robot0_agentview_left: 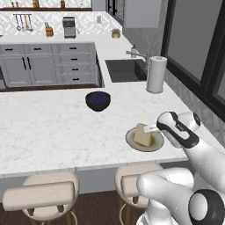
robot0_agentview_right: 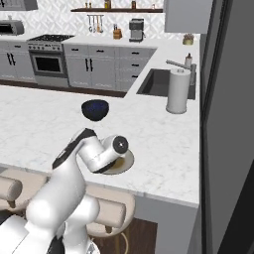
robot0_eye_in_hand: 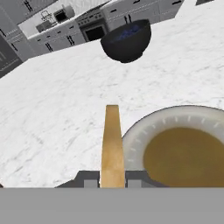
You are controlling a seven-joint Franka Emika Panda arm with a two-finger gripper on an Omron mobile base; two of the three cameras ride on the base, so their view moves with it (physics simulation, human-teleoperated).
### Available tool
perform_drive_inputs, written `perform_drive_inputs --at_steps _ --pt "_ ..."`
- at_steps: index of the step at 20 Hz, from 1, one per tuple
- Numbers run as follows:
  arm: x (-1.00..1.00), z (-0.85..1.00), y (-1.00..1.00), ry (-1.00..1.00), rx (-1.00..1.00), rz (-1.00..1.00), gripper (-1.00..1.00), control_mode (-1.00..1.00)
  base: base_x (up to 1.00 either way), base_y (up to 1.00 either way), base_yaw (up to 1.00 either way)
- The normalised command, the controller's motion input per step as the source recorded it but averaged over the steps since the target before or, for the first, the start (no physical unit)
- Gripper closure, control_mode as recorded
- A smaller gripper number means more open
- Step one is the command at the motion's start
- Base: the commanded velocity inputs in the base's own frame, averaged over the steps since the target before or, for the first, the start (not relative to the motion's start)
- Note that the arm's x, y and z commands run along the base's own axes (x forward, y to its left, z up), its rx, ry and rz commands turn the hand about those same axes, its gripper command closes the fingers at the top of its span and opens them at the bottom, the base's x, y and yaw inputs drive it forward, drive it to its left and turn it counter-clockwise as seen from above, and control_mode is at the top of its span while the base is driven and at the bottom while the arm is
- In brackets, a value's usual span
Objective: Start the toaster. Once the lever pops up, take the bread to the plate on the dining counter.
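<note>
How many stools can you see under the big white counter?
2. One stool sits under the dining counter on the left, and another stool is beside it, partly behind the robot's arm. More could be hidden outside the picture.

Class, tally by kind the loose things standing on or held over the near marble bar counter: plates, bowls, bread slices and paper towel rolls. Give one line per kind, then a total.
Plates: 1, the plate
Bowls: 1, the dark blue bowl
Bread slices: 1, the bread, held edge-up between the fingers over the plate
Paper towel rolls: 1, the paper towel roll
Total: 4
</note>
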Motion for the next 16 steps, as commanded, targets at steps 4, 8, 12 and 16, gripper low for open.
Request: perform_drive_inputs --at_steps 4,8,12,16 --pt "0.68 -0.24 0.00 0.02 0.00 0.00 1.00 -1.00 0.00 0.00 0.00" --pt "0.40 -0.29 -0.03 0.00 0.00 0.00 1.00 -1.00 0.00 0.00 0.00" --pt "0.26 -0.34 -0.11 0.01 0.00 0.00 1.00 -1.00 0.00 0.00 0.00" --pt "0.34 -0.20 -0.13 0.00 0.00 0.00 1.00 -1.00 0.00 0.00 0.00"
